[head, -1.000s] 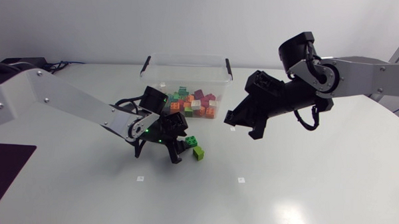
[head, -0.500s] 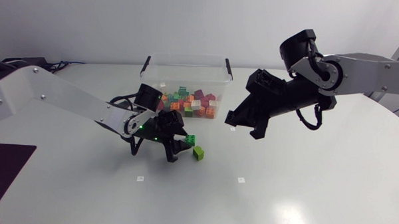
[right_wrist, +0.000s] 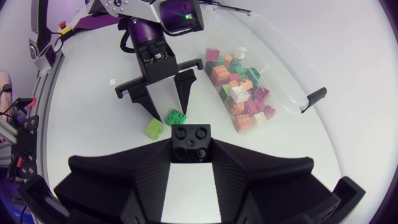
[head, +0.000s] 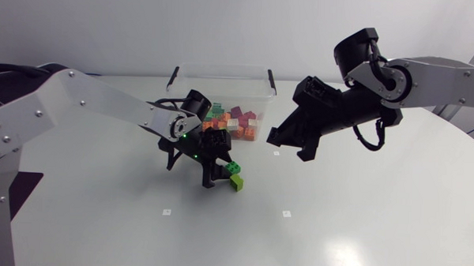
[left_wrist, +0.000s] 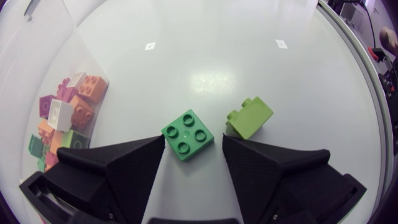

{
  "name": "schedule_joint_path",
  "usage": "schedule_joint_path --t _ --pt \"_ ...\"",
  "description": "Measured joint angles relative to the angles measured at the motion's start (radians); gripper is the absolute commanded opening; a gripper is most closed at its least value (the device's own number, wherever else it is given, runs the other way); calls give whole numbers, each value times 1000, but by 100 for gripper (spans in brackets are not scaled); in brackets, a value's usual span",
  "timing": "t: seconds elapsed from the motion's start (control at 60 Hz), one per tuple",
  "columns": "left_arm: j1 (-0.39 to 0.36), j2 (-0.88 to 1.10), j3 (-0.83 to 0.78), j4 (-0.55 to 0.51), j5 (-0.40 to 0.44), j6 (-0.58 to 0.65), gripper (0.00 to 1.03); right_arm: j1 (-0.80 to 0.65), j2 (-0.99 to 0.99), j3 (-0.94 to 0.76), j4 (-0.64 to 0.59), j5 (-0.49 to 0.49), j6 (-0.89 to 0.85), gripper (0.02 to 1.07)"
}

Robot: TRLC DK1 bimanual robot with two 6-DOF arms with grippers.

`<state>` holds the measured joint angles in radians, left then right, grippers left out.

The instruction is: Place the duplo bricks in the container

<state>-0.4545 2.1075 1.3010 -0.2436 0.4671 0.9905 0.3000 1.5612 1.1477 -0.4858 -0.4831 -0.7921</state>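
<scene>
Most of the duplo bricks (head: 231, 122) already lay piled in the clear container (head: 223, 72) at the far side of the table (head: 360, 224), though the job was not finished. Two bricks were out on the table just near of the container: a dark green brick (left_wrist: 186, 134) and, just in front of it, a lime brick (left_wrist: 249, 117). The left gripper (right_wrist: 169, 111) hung over the dark green one with its fingers spread. The brick sat between the fingertips, but only one finger looked to be against it, so it was not gripped. To the right of the container, clear of the table, the right gripper (head: 287, 147) pinched a black brick (right_wrist: 191, 140) between its fingers. By this showing, three bricks were left to deliver: the black one had to be carried over the rim and dropped, and the two green ones were yet to be picked up.
</scene>
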Motion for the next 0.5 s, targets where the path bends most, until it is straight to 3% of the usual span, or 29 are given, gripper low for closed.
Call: schedule_joint_path --t 0.5 --pt "-6 39 52 -21 -17 15 65 0 0 45 -13 0 0 23"
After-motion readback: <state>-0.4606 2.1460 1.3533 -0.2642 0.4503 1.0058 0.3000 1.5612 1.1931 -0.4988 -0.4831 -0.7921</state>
